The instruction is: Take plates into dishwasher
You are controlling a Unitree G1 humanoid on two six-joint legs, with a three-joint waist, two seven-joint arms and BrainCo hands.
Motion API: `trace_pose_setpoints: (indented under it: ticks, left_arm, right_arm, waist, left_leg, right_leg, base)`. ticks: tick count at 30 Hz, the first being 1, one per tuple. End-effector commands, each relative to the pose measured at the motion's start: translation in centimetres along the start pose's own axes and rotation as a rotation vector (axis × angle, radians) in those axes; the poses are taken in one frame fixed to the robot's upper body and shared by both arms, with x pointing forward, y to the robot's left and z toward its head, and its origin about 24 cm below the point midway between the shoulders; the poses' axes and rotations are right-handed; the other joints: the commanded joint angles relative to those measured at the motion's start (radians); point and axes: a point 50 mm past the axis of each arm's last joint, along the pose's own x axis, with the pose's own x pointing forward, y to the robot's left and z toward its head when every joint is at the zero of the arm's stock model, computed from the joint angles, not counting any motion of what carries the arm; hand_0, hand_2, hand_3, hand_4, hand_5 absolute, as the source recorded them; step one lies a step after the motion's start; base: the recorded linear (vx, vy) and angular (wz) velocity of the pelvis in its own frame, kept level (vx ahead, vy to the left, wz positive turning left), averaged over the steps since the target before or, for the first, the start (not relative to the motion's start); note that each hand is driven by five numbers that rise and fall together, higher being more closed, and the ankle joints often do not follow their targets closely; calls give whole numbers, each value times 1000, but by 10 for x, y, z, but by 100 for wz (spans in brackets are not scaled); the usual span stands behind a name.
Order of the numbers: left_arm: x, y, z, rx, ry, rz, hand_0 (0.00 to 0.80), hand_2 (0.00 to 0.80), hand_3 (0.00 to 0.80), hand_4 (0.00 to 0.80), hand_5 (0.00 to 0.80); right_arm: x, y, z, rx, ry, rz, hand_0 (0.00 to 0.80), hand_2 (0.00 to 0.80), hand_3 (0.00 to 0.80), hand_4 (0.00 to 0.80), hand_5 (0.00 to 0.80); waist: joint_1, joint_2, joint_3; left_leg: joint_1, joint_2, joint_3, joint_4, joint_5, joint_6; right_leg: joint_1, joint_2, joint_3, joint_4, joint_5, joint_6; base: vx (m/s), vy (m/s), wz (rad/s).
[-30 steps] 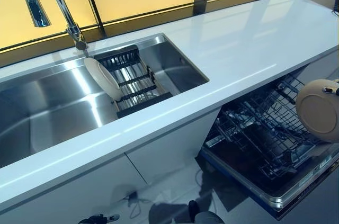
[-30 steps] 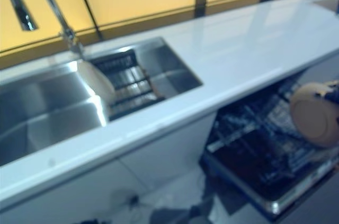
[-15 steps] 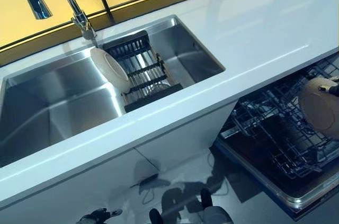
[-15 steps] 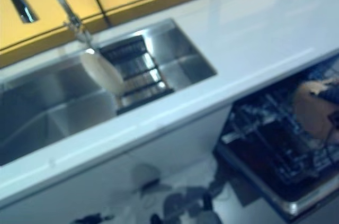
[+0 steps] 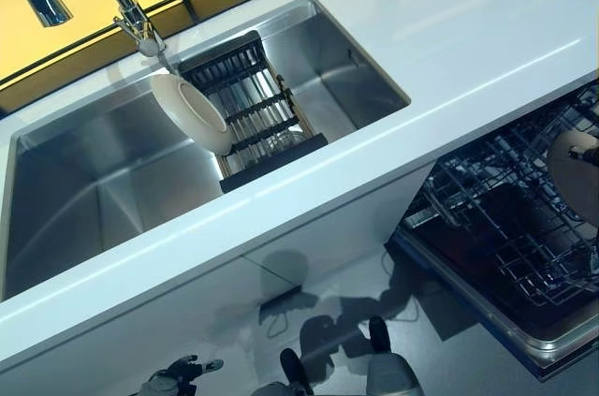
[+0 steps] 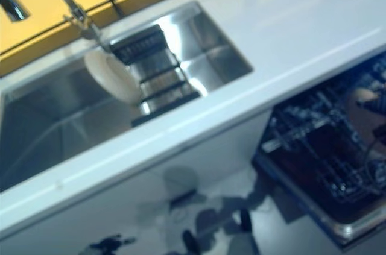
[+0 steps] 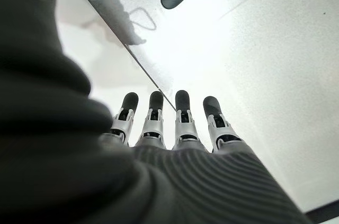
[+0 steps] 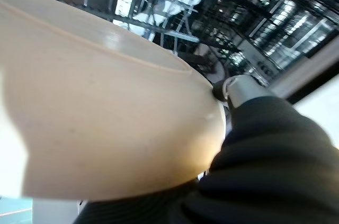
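My right hand grips a beige plate by its rim, thumb on the edge, above the wire rack of the open dishwasher below the counter. A second plate leans in the sink against the drainer. My left hand hangs down, fingers straight, over the floor

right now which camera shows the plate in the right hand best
The right wrist view: the beige plate fills most of it, over the dishwasher rack, the right hand pinching its rim. The eye views catch only its edge at the right border. The left wrist view shows none.
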Motion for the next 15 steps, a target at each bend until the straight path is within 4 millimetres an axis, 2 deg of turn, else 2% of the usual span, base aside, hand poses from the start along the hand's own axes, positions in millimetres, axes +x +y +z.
trace_pose_setpoints:
  ticks: [1, 15]
  left_arm:
    - [0, 10, 0, 13, 10, 11, 0, 0, 0, 0, 0]
    - [0, 10, 4, 10, 5, 13, 0, 0, 0, 0, 0]
  right_arm:
    - [6, -13, 19, -2, -52, -97, 800, 800, 800, 800, 800]
    - [8, 6, -1, -37, 16, -78, 800, 800, 800, 800, 800]
  waist:
    - [42, -76, -22]
    - [45, -68, -11]
  left_leg:
    - [56, -17, -29, 3, -80, 12]
    - [59, -17, -31, 2, -85, 14]
  right_leg:
    - [-48, -46, -40, 43, -9, 67]
    - [-63, -56, -43, 51, -6, 71]
  base:
    - [0, 0, 0]
    - [1, 1, 1]
